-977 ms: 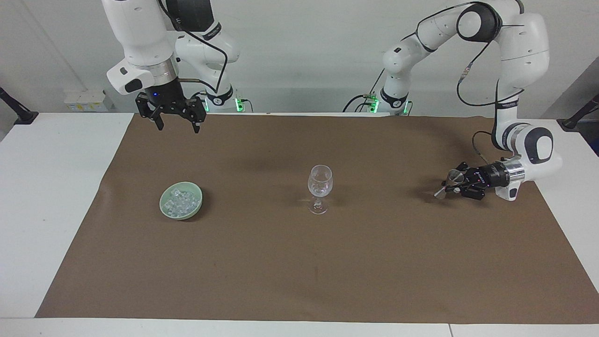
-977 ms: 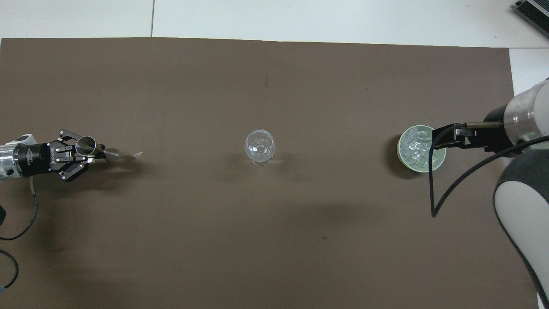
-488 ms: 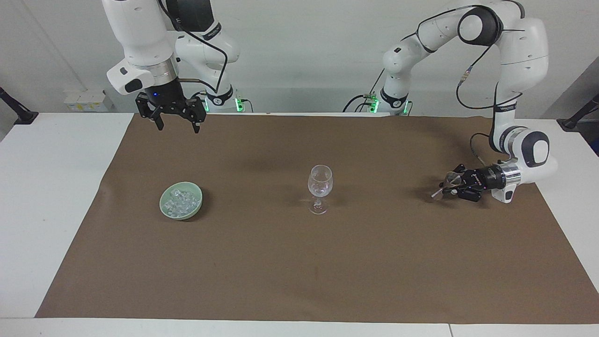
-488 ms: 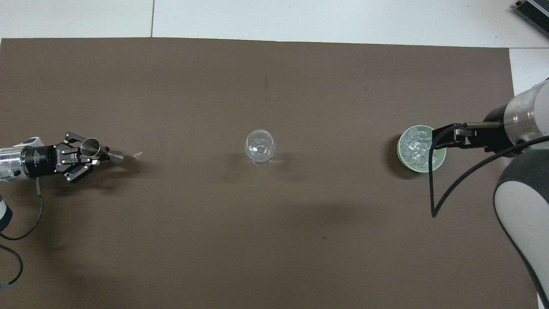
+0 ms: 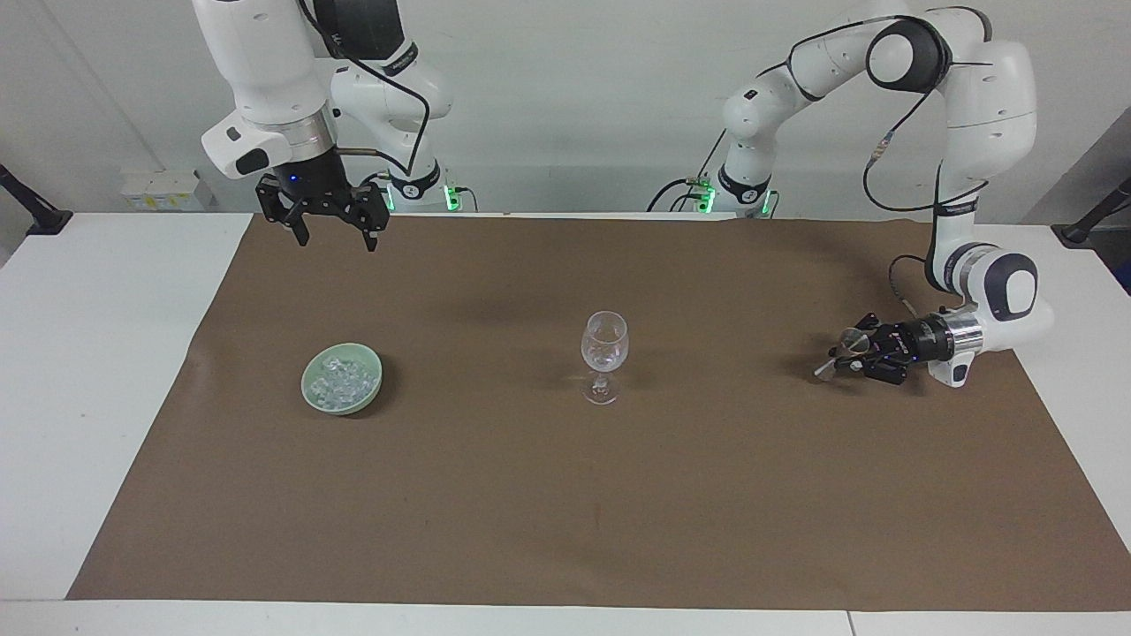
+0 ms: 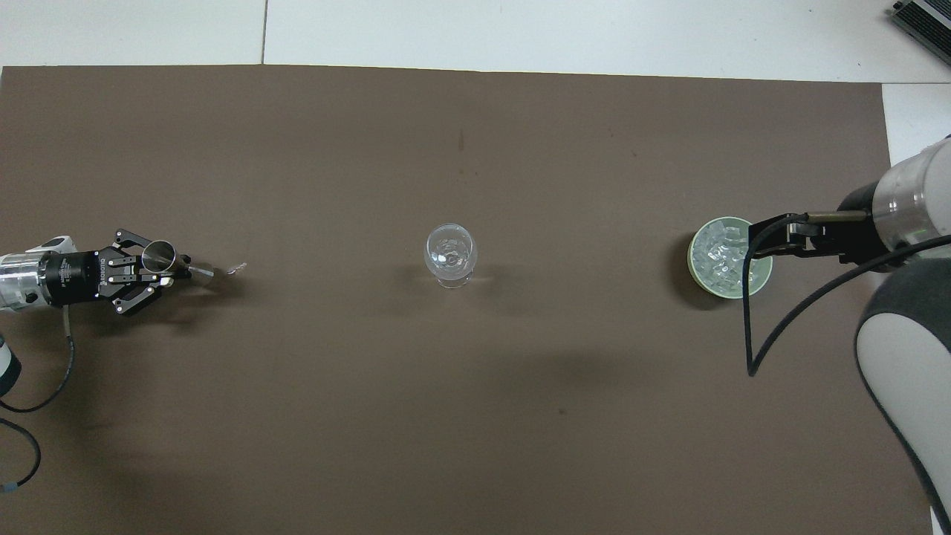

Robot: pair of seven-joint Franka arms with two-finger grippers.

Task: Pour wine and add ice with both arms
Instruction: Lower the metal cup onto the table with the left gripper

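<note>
A clear stemmed wine glass [image 5: 604, 353] [image 6: 449, 255] stands upright mid-mat. The ice [image 5: 340, 382] [image 6: 722, 256] fills a pale green bowl [image 5: 311, 393] [image 6: 696, 273] toward the right arm's end of the table. My left gripper [image 5: 844, 355] [image 6: 177, 270] lies level, low over the mat at the left arm's end. It is shut on a small shiny double-ended jigger [image 5: 853, 336] [image 6: 154, 254], whose lower end points toward the wine glass. My right gripper [image 5: 337, 242] [image 6: 787, 232] hangs open and high over the mat, holding nothing. No wine shows.
Brown paper [image 5: 565, 495] covers most of the white table [image 5: 97, 353]. A black cable [image 6: 750, 327] loops from the right arm over the mat beside the bowl. The left arm's cable [image 6: 44, 386] trails by its wrist.
The left wrist has shifted slightly over its end of the mat, the jigger staying in its grip. The right arm has hardly moved.
</note>
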